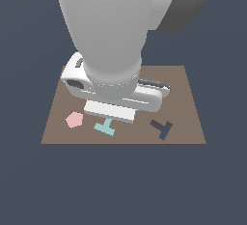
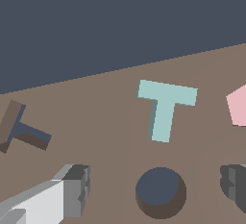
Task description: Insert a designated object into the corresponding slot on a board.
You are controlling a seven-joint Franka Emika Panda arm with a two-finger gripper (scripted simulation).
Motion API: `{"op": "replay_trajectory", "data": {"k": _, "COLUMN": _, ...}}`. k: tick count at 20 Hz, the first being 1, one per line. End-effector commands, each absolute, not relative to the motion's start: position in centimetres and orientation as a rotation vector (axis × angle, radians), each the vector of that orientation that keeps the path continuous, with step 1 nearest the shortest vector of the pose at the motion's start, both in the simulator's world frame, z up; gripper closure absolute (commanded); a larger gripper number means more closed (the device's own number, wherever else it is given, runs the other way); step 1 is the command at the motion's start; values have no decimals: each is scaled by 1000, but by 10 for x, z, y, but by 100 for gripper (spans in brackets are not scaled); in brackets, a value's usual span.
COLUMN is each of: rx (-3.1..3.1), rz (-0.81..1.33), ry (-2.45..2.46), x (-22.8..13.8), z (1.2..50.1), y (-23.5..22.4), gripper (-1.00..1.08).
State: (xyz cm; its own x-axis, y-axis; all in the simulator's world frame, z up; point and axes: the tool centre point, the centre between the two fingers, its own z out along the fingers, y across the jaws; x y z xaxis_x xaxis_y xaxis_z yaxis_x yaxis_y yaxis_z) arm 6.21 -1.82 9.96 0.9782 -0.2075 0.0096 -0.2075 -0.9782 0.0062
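Observation:
The light teal T-shaped piece (image 1: pixel 105 128) lies flat on the brown board (image 1: pixel 188 103), near its front edge. In the wrist view the same T (image 2: pixel 165 106) lies apart from my gripper (image 2: pixel 153 187). The gripper is open, with its two grey fingers (image 2: pixel 72 189) wide apart and nothing held between them. The dark navy T-shaped slot (image 1: pixel 161 128) is cut into the board toward the exterior view's right, and it also shows in the wrist view (image 2: pixel 21 130). My hand (image 1: pixel 110 111) hovers just behind the teal T and hides the board's middle.
A pink pentagon-like piece (image 1: pixel 74 119) lies on the board at the exterior view's left of the T. A round dark hole (image 2: pixel 160 191) sits in the board below the gap between my fingers. The big white arm (image 1: pixel 106 26) blocks the far part of the board.

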Motion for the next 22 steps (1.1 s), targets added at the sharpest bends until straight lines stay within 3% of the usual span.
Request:
{"op": "replay_trajectory", "data": {"k": 1, "rx": 3110, "rz": 11, "ry": -401, "x": 71, "z": 85, "y": -26, "gripper": -92}}
{"op": "replay_trajectory", "data": {"k": 10, "rx": 3091, "rz": 1, "ry": -557, "x": 89, "z": 53, "y": -46, "gripper": -92}}
{"op": "replay_trajectory", "data": {"k": 22, "rx": 3088, "rz": -1, "ry": -578, "x": 91, "z": 48, "y": -49, "gripper": -92}}
